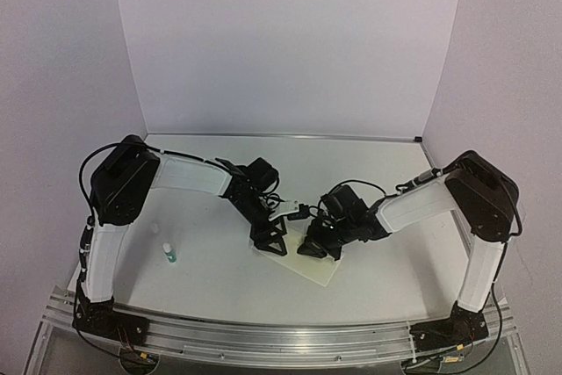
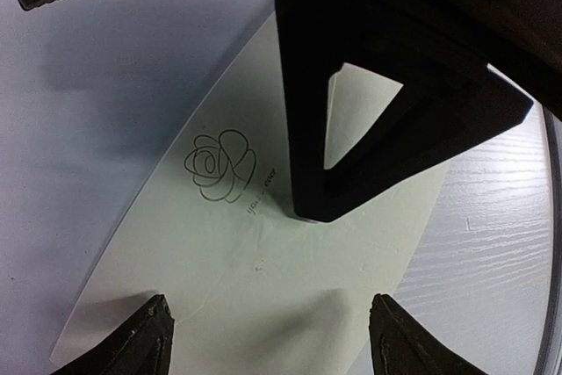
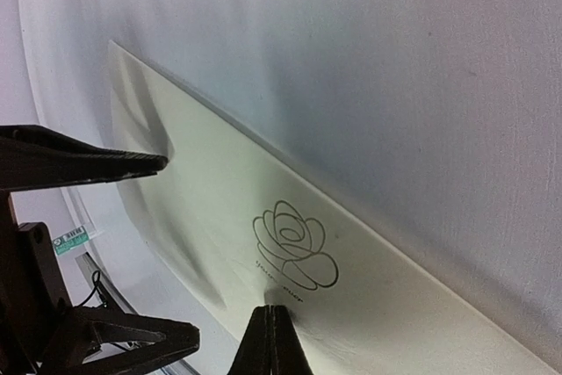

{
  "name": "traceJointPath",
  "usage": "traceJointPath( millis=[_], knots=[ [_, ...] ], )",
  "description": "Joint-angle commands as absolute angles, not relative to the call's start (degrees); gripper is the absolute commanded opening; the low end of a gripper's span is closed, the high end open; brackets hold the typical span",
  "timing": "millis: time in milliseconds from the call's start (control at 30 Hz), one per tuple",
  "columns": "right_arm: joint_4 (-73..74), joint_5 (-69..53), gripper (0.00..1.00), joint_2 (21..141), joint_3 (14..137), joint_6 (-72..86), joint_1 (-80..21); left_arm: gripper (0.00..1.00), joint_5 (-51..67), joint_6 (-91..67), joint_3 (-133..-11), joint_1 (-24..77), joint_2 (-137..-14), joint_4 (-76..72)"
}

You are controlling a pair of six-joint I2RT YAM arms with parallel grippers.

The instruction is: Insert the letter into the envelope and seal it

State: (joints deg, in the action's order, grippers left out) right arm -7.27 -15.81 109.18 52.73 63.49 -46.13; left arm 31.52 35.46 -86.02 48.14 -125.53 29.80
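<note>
The cream envelope (image 1: 318, 271) lies flat and slanted on the white table between the arms, with a line-drawn rose (image 2: 219, 167) printed on its upper face. My left gripper (image 2: 270, 305) stands open just over it, one fingertip near each long edge. My right gripper (image 3: 272, 312) is shut with nothing between its fingers, and its joined tips press down on the envelope (image 3: 395, 305) right beside the rose (image 3: 294, 248). In the top view the two grippers (image 1: 270, 239) (image 1: 318, 248) stand close together over the envelope. The letter shows in no view.
A small bottle with a green label (image 1: 169, 254) stands on the table left of the left gripper. White backdrop panels close the back and both sides. A metal rail (image 1: 263, 335) runs along the near edge by the arm bases.
</note>
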Motion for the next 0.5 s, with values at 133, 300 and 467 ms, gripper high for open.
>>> traceJointPath(
  millis=[133,300,467],
  knots=[
    [-1.39,-6.17,0.0,113.03,58.83,66.39,-46.68,0.76,25.39,32.83,-79.07,49.13,-133.46,37.51],
    [-1.38,-5.96,0.0,108.99,50.32,68.27,-46.68,0.75,23.88,32.72,-78.26,49.06,-133.46,36.93],
    [-0.73,-5.34,0.0,102.24,41.16,69.86,-46.67,0.74,22.45,31.91,-77.96,49.04,-133.91,36.35]
  ],
)
